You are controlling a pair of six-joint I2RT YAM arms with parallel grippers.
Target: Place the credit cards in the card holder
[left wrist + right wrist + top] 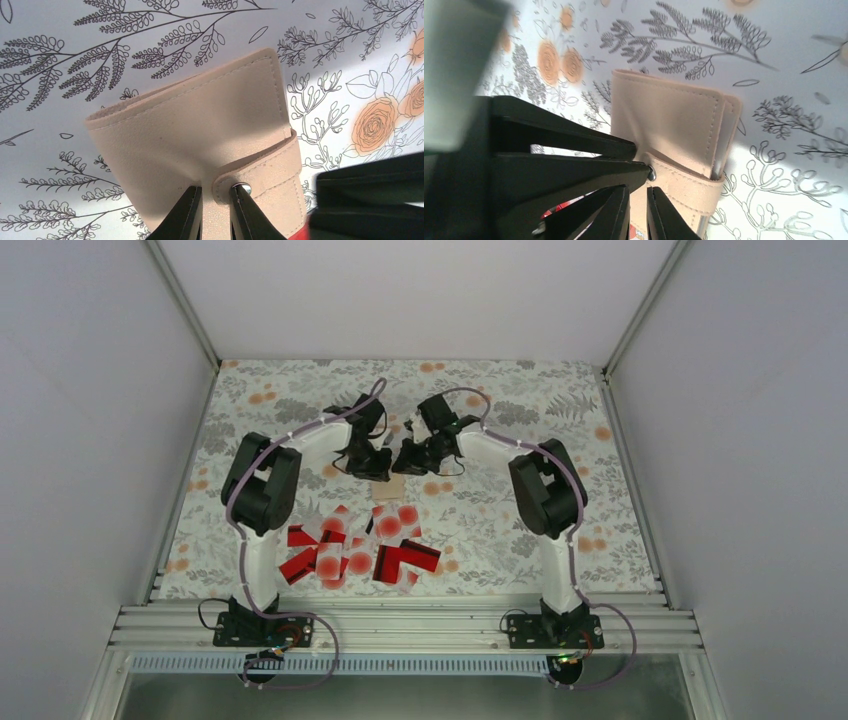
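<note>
Tan card holder [200, 135] — lower edge cut off — apparently pinched by left gripper [216, 212].

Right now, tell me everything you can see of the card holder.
The card holder is a tan, leather-look wallet with stitched edges, folded shut, a strap with a metal snap across its open side, pale grey leaves inside. It lies mid-table on the tablecloth. The left fingers pinch it by the snap; the right fingers hover slightly open at its strap end.

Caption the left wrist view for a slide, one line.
Left gripper pinches the snap strap of the folded tan card holder, floral tablecloth behind.
</note>
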